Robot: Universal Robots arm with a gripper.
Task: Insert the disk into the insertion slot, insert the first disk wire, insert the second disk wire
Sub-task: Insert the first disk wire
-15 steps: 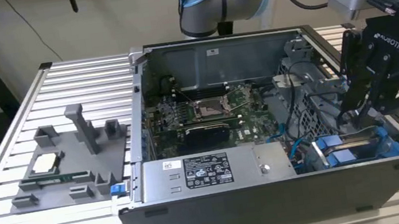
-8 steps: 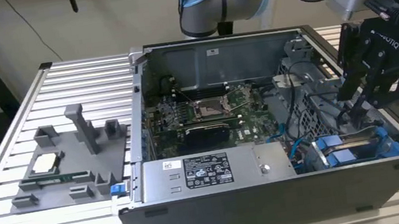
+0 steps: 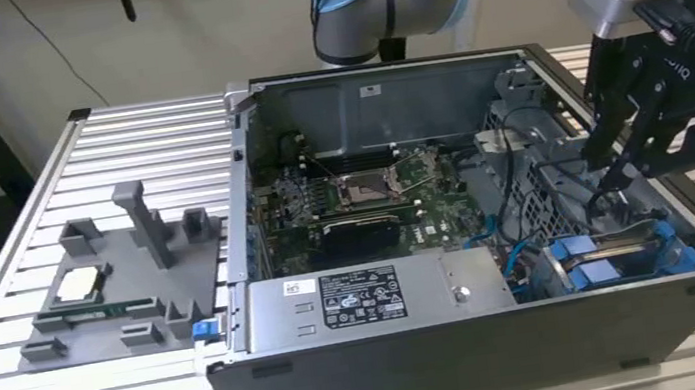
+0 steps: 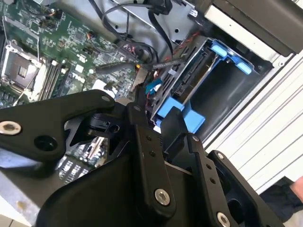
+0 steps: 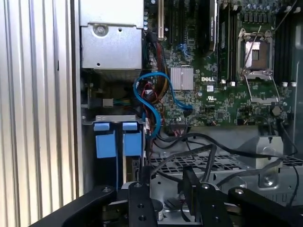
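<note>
Seven entries, taken from the exterior view's left to its right.

1. Bench [image 3: 109, 125]: ribbed metal top that carries everything listed.
2. Grey tray [image 3: 114, 256]: sits on the bench, well apart from the work. A square chip [image 3: 78, 284] rests on it.
3. Computer case [image 3: 477, 359]: lies open with its side panel off.
4. Power-supply box [image 3: 375, 297]: grey and labelled, against the case wall nearest the exterior view.
5. Motherboard [image 3: 322, 208]: on the case floor, with the CPU socket [image 3: 365, 188] near its middle. A blue cable [image 5: 136, 90] loops from it toward the drive corner.
6. Disk [image 3: 618, 255]: silver, in its blue frame, lying in the insertion slot [image 5: 111, 118] at the case's nearest corner on the exterior view's right. To my eye it looks fully home. Its long axis seems to run along that nearest wall.
7. Hand [image 3: 616, 178]: hangs above the case, over loose black cables [image 4: 158, 28], just behind the disk. It is part open and holds nothing. From the hand, the disk lies downward and toward the nearest wall, close but apart.
</note>
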